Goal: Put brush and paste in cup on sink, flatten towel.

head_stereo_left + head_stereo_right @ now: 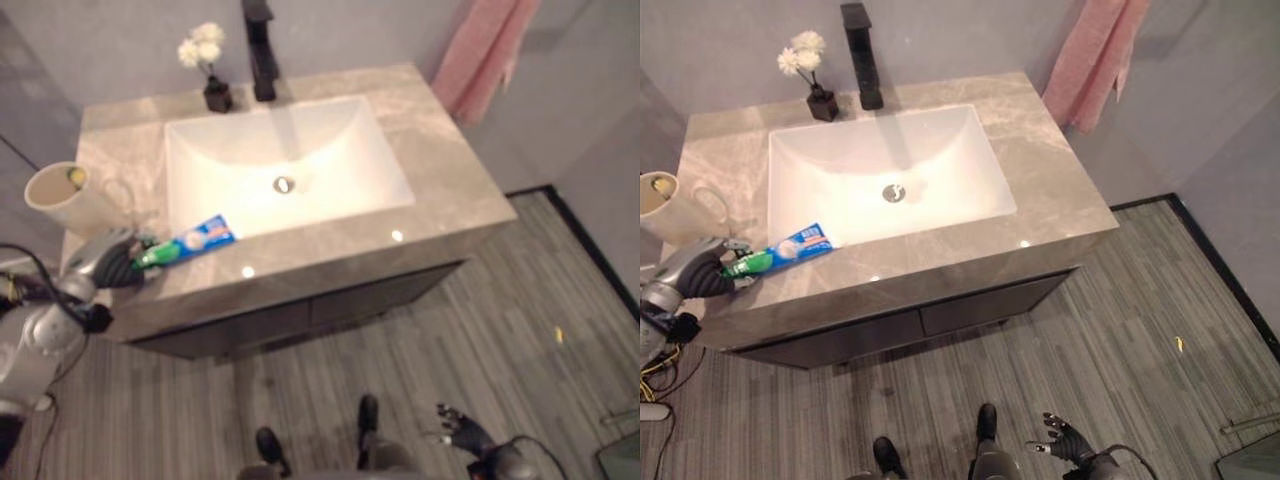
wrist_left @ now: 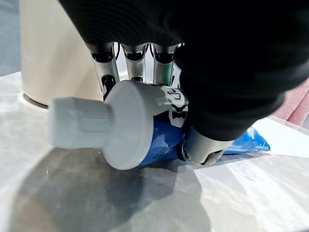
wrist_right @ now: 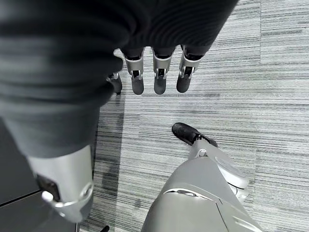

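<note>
Landmark: white rectangular ceramic sink basin point(image 1: 290, 165), set in the grey marble-patterned desk point(image 1: 440, 170).
Paste: blue toothpaste tube with a green neck and white ribbed cap point(image 1: 190, 241), lying flat on the desk just in front of the basin's front left corner, cap end pointing away from the basin.
Left robot hand point(image 1: 698, 270): at the desk's front left corner beside the basin, fingers point(image 2: 108, 72) and thumb curled round the tube's cap end; the tube's underside rests on the desk.
Cup: cream-coloured cylindrical cup point(image 1: 62, 197), upright on the desk left of the basin, just behind the left robot hand; something small and yellow-green shows inside, too small to tell what.
Towel: pink cloth towel point(image 1: 485, 50), hanging on the wall behind and to the right of the basin, bunched in folds.
Right robot hand point(image 1: 1065, 440): low over the grey striped floor point(image 1: 520, 330), well in front of the basin, fingers point(image 3: 159, 79) loosely extended, holding nothing.
Other: black tall faucet point(image 1: 260, 50) behind the basin; small black vase with white flowers point(image 1: 210, 70) to the faucet's left.
</note>
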